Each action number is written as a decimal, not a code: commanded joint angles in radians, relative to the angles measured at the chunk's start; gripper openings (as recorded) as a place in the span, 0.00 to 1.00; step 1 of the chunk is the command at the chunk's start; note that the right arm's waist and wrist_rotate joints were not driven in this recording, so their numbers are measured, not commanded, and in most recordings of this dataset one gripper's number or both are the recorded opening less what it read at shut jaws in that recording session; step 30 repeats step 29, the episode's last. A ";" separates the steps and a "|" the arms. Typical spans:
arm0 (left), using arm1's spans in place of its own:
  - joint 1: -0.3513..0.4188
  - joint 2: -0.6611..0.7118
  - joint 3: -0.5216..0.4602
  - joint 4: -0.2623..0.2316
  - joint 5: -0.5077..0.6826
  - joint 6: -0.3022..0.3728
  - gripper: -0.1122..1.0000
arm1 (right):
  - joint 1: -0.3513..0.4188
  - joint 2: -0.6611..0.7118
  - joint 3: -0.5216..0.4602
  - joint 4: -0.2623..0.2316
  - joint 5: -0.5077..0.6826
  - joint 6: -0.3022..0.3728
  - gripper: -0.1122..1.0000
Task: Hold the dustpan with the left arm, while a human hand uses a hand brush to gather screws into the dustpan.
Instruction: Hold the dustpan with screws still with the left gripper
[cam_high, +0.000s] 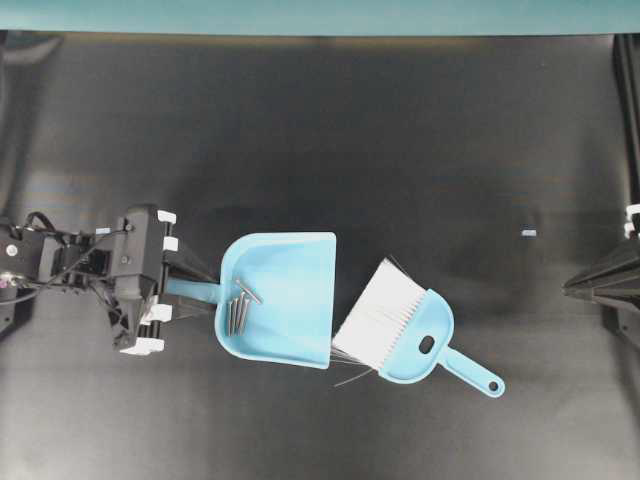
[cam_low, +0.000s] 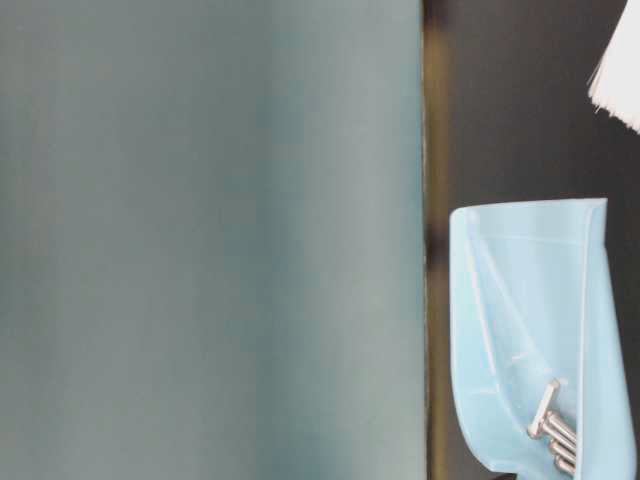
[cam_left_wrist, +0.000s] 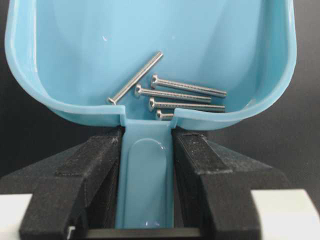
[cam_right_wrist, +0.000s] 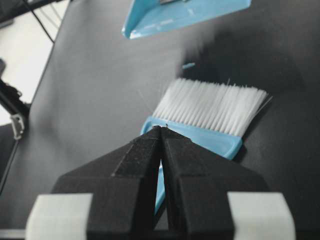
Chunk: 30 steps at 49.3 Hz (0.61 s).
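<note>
The light blue dustpan (cam_high: 290, 290) lies left of the table's middle with its flat front pointing right. My left gripper (cam_high: 205, 290) is shut on its thin handle (cam_left_wrist: 146, 165), one black finger on each side. Several grey screws (cam_left_wrist: 175, 95) lie inside the pan at its rounded back, right by the handle; they also show as screws (cam_high: 240, 308) from above. The hand brush (cam_high: 410, 335) lies on the table just right of the pan's front, its white bristles (cam_right_wrist: 210, 107) toward the pan. No human hand is in view. My right gripper (cam_right_wrist: 161, 129) is shut and empty at the right edge.
A tiny pale blue speck (cam_high: 529, 233) lies on the black tabletop toward the right. A teal strip (cam_high: 320, 15) runs along the far edge. The table-level view is mostly filled by a blurred teal surface (cam_low: 200, 240).
</note>
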 joint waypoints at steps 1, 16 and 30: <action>-0.003 -0.005 -0.002 0.003 0.002 -0.014 0.38 | 0.000 0.005 -0.006 0.000 -0.008 0.000 0.10; 0.002 -0.002 0.018 0.003 0.009 -0.091 0.38 | 0.000 0.005 -0.006 0.000 -0.008 0.002 0.10; 0.002 0.017 0.012 0.003 0.057 -0.091 0.38 | 0.000 0.005 -0.006 0.000 -0.008 0.000 0.10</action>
